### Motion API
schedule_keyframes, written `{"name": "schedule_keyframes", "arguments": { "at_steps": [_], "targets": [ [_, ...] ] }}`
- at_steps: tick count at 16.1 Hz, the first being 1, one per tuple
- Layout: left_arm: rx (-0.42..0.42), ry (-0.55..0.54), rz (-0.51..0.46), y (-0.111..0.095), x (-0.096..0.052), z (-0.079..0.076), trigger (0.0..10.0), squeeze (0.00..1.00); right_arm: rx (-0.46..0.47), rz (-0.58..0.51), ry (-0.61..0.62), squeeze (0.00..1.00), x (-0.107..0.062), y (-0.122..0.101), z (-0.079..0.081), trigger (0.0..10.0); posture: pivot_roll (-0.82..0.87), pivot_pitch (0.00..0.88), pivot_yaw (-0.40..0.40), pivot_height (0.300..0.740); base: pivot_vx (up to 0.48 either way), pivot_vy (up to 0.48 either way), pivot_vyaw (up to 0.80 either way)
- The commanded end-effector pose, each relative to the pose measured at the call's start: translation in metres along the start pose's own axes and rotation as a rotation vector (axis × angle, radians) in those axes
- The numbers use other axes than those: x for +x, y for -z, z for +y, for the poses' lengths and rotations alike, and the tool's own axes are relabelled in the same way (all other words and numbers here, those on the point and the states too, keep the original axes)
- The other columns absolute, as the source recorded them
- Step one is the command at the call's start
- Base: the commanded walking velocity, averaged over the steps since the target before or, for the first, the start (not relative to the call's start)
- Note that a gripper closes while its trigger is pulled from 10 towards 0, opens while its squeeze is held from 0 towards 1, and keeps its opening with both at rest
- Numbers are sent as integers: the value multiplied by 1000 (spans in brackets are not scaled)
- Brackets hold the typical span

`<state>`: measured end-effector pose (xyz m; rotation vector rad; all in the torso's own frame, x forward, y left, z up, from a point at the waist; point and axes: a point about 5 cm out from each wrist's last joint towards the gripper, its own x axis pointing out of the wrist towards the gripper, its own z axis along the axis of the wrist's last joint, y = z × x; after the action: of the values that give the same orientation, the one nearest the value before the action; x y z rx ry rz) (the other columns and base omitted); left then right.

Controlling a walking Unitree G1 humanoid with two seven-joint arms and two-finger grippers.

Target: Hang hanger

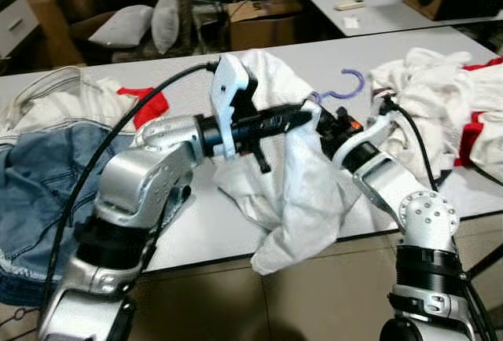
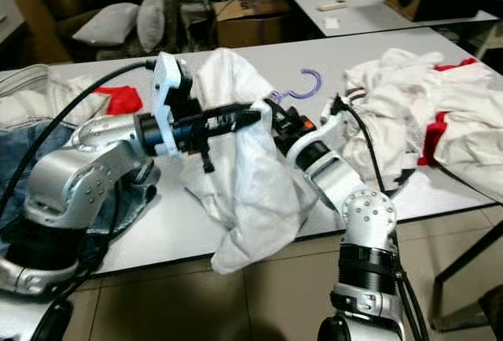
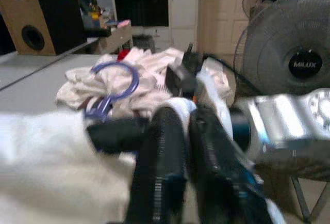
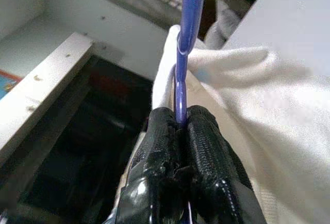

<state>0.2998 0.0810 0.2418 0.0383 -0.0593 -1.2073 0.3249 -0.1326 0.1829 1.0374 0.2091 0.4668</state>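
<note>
A purple hanger is held over the white table, its hook sticking up from the collar of a white garment draped over it. The garment hangs down past the table's front edge. My right gripper is shut on the hanger's thin purple rod just below the hook, and it sits at the garment's neck. My left gripper reaches in from the left. Its long black fingers are closed together on the white cloth right beside the right gripper.
A heap of white and red clothes lies on the table's right side. Blue jeans, a white jacket and a red cloth lie on the left. A standing fan is off to the right. A chair with pillows stands behind.
</note>
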Motion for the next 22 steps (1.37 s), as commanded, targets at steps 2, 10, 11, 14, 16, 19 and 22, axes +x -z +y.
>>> {"name": "schedule_keyframes", "arguments": {
  "at_steps": [2,10,11,14,16,19,22],
  "targets": [
    [8,12,3,-12,-14,-3,10000,1000,-32,7,48,0,0,-3,-2,10000,41,0,71,740,0,0,0],
    [60,-432,-62,-34,-60,37,10000,1000,-151,46,61,0,-11,-11,3,10000,39,0,81,740,0,0,0],
    [24,-520,-12,-21,-77,37,10000,122,-267,98,17,0,-22,-11,16,10000,41,0,77,740,0,0,800],
    [-61,-614,87,14,-103,19,10000,0,-449,212,-64,0,-51,-8,39,10000,43,0,70,740,0,0,800],
    [-118,-641,157,37,-117,-2,10000,0,-589,305,-72,0,-75,-8,45,10000,48,0,48,740,0,0,800],
    [-159,-643,150,40,-120,-14,10000,0,-648,351,-131,0,-94,-12,54,10000,52,0,29,740,0,0,800],
    [-143,-566,140,36,-120,-29,10000,0,-733,483,-234,0,-109,-3,67,10000,49,0,7,740,0,0,800]
  ]
}}
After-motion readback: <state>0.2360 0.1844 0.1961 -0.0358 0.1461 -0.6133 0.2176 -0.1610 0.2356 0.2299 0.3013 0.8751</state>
